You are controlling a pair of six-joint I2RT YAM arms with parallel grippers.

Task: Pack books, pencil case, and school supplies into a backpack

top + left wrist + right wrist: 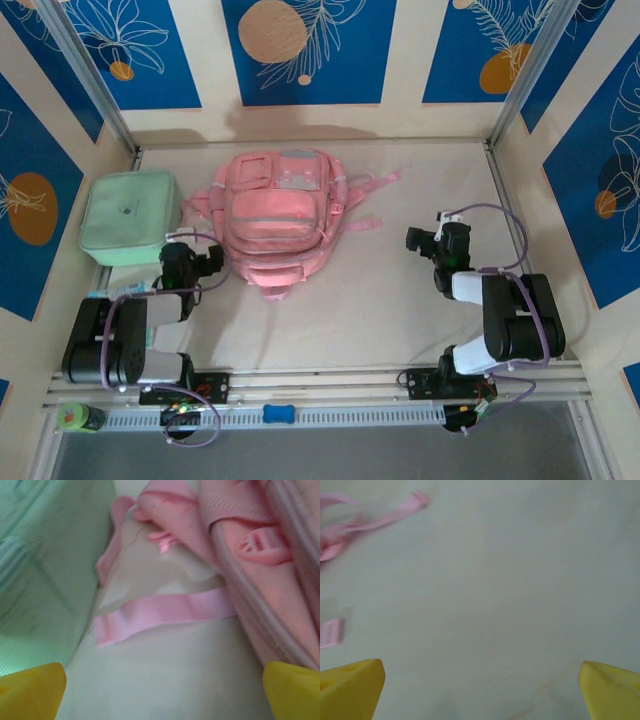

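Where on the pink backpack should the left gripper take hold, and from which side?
The backpack lies flat, front up, so its soft left side wall bulges above the table. Probably pinch that, coming from the left, where the open left gripper sits. The strap lies flat, harder to pinch.

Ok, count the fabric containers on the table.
2: the pink backpack at the centre, and the mint-green lidded box just left of it. Any inside them would be hidden.
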